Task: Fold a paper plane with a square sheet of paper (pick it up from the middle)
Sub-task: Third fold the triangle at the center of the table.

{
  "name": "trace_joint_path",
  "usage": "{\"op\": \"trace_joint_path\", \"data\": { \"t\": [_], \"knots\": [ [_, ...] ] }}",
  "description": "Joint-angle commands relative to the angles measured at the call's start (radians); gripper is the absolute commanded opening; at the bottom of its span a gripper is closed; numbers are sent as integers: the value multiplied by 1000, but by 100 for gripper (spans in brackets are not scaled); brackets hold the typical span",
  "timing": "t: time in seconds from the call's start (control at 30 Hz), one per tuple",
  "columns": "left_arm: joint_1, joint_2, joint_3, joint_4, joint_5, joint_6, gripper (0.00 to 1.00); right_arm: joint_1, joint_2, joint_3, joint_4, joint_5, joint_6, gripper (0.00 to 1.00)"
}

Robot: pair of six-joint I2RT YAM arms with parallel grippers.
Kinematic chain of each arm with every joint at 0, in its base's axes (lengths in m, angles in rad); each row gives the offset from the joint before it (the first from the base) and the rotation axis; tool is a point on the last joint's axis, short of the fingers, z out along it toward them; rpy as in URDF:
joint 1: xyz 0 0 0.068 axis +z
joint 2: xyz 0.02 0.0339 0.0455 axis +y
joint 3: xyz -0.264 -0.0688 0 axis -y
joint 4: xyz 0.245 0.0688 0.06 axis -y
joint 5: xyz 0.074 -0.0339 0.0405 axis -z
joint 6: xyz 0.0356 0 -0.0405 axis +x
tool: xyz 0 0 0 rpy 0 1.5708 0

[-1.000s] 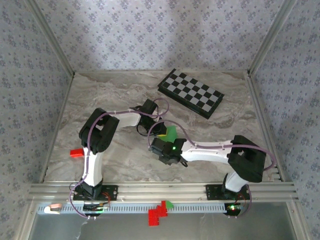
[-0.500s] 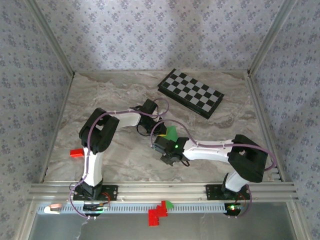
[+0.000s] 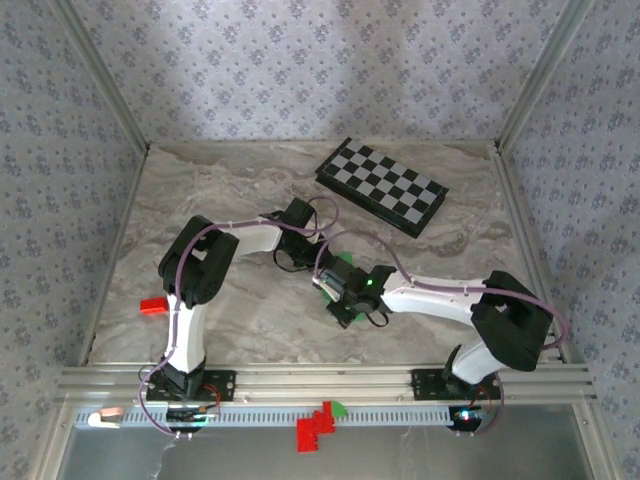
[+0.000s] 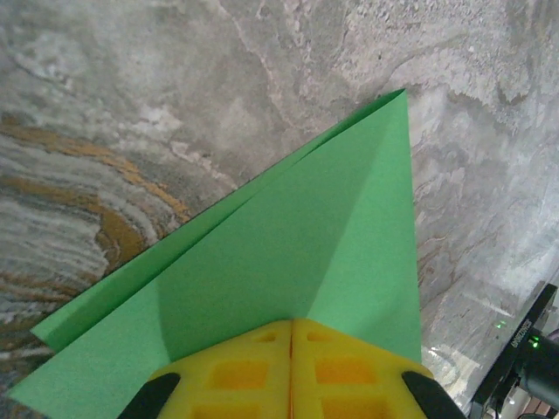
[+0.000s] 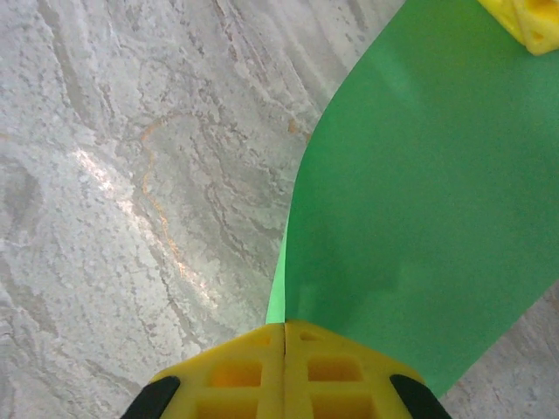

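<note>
Both pincers were clenched on the green paper sheet (image 4: 288,236) at this moment. The left pincer (image 4: 291,325) held it with its yellow pads pressed flat together, at the wide end of a pointed, triangle-like fold. I could see two layers along the left edge and one sharp crease running toward the tip. The right pincer (image 5: 285,330) gripped another edge of the same sheet, and from there the paper rose in a smooth curve toward the left one. I judged that the two grips were set apart so that the sheet would be stretched between them, near the middle of the tabletop (image 3: 230,190) and in front of the checkerboard (image 3: 381,186). The paper looked thin, matte and plain, quite soft against the glossy marble-patterned surface. Whether it touched that surface, I could not tell.
</note>
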Motion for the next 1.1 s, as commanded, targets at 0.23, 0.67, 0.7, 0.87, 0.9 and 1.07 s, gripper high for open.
{"op": "trace_joint_path", "data": {
  "t": [0.23,0.67,0.7,0.87,0.9,1.07],
  "knots": [
    [0,33,17,-70,5,45,10,-51,-22,-6,92,-219,47,1],
    [2,45,24,-84,1,67,9,-142,-1,7,70,-256,-4,6],
    [0,46,24,-81,1,66,9,-149,2,7,69,-256,-8,6],
    [0,49,24,-79,3,61,9,-178,29,20,53,-249,-25,6],
    [0,46,24,-80,2,60,9,-184,36,21,55,-247,-24,6],
    [0,43,24,-80,2,58,9,-202,63,20,70,-247,-19,6]
  ]
}}
